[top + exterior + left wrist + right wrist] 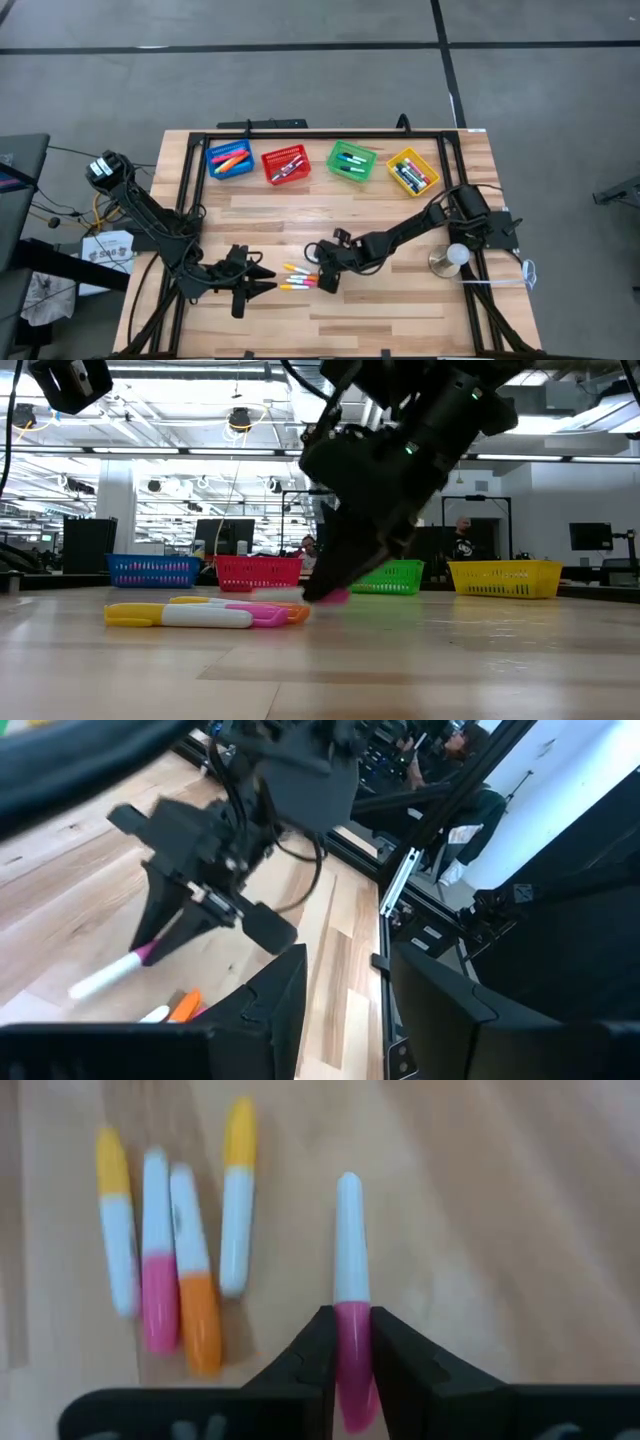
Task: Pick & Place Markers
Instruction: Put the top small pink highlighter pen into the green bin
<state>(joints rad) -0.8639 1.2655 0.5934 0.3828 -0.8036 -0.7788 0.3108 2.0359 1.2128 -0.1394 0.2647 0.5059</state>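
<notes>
Several markers [298,277] lie side by side on the wooden table near its middle front. In the right wrist view they [170,1250] show white bodies with yellow, pink and orange caps. My right gripper [326,277] is down at their right side, shut on one more marker [350,1260], white with a pink cap. My left gripper [262,281] waits just left of the group, open with nothing between its fingers [285,1005]. My right gripper pinches the marker's pink cap end [352,1330] between its two fingers. The fingers slant down from the table's right side and lie along the marker, whose white body [105,978] points on past the fingertips. Whether its white end touches the table I cannot tell.
Four small baskets stand in a row along the far side: blue [228,160], red [285,166], green [352,162] and yellow [413,172], each with markers in it. A white ball on a metal foot [452,258] stands at the right edge. A black frame [300,134] rims the table.
</notes>
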